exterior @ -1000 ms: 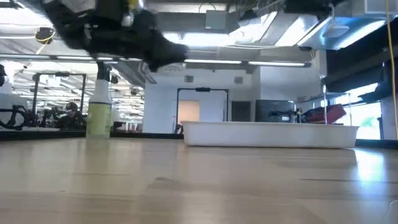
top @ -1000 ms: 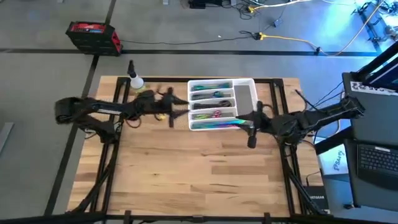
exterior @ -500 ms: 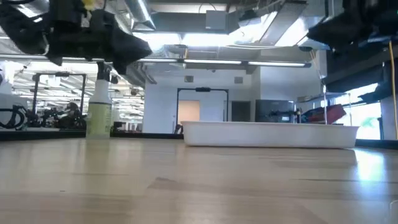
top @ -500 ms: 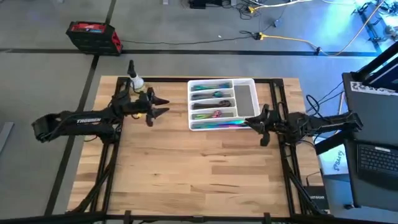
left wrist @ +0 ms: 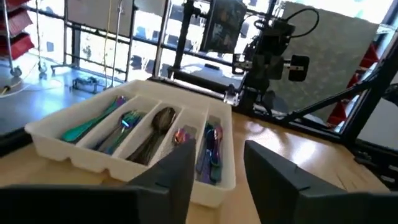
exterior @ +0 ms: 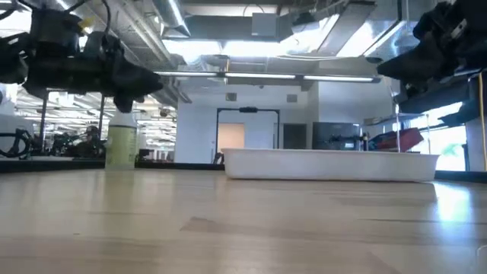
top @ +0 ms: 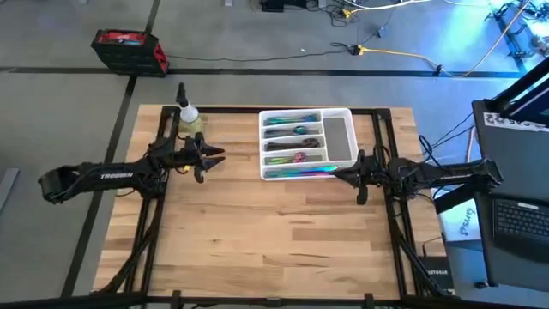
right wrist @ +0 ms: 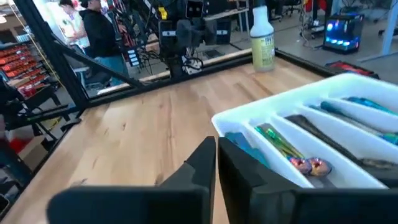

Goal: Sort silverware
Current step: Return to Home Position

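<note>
The silverware [top: 296, 146], with its rainbow sheen, lies sorted in the long slots of a white tray [top: 339, 137] at the table's far middle; forks, spoons and knives [left wrist: 155, 124] show inside it. My left gripper [left wrist: 217, 168] hovers open and empty left of the tray [left wrist: 211, 183], pointing at it, and shows in the high view [top: 216, 157]. My right gripper [right wrist: 216, 165] is shut on nothing, just off the tray's near right corner [top: 336, 174].
A spray bottle [top: 189, 114] of yellowish liquid stands at the far left, just behind my left gripper. The tray's wide right compartment [top: 341, 129] holds nothing. Bare wooden tabletop [top: 274, 232] stretches across the near half. A person stands in the room beyond the table [right wrist: 99, 31].
My left gripper has drawn back from the tray's left side toward the table's left edge and come lower. My right arm has pulled back toward the right edge, its gripper staying near the tray's near right corner.
</note>
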